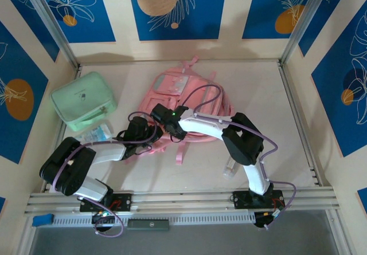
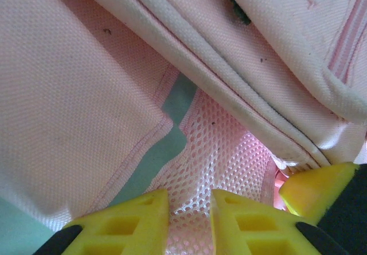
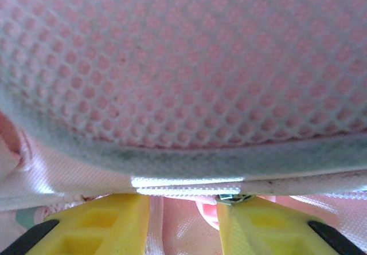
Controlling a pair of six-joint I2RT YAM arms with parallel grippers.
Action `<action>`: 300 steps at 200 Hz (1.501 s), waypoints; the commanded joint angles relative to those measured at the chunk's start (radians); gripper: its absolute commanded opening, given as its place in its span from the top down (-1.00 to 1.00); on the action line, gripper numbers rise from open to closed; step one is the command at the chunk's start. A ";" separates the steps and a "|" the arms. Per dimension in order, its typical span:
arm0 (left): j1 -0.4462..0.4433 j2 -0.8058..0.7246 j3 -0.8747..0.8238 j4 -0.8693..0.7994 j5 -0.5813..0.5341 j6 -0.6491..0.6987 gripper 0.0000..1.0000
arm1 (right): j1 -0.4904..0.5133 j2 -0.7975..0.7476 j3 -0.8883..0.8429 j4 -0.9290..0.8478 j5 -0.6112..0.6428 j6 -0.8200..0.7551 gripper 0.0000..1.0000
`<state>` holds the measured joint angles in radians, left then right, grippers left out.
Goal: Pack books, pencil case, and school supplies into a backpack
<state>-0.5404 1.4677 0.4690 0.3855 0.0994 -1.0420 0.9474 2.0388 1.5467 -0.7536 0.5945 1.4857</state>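
We see both tools, left [image 2: 189, 223] and right [image 3: 183, 223], slightly parted against the pink backpack [image 1: 172, 89], seemingly opening it; next, spread its mouth.

Both my arms reach inward, wrists nearly meeting mid-worktop. Left tool [image 2: 189, 220]: yellow fingers [image 2: 123, 226] slightly parted around pink mesh. Right tool [image 3: 183, 223]: fingers [image 3: 97, 223] parted, fabric between them.

Matt woven backpack [image 1: 178, 91], mesh-lined
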 commanded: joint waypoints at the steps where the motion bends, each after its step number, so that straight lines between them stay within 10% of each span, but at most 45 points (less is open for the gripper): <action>1: 0.005 0.013 -0.025 -0.091 -0.022 -0.004 0.44 | -0.013 0.038 0.025 -0.120 0.121 0.085 0.26; 106: 0.017 0.034 -0.001 -0.146 -0.076 0.008 0.37 | 0.015 -0.068 -0.062 -0.153 0.142 0.027 0.80; 242: 0.017 0.045 -0.010 -0.099 -0.053 -0.017 0.37 | -0.018 0.075 0.053 -0.102 0.132 -0.011 0.65; 300: 0.041 0.057 -0.011 -0.102 -0.075 -0.020 0.40 | 0.004 -0.030 0.007 -0.061 0.078 -0.116 1.00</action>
<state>-0.5365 1.4857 0.4812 0.3672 0.0769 -1.0500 0.9478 2.0724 1.5951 -0.8185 0.6785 1.4235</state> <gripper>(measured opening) 0.309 0.039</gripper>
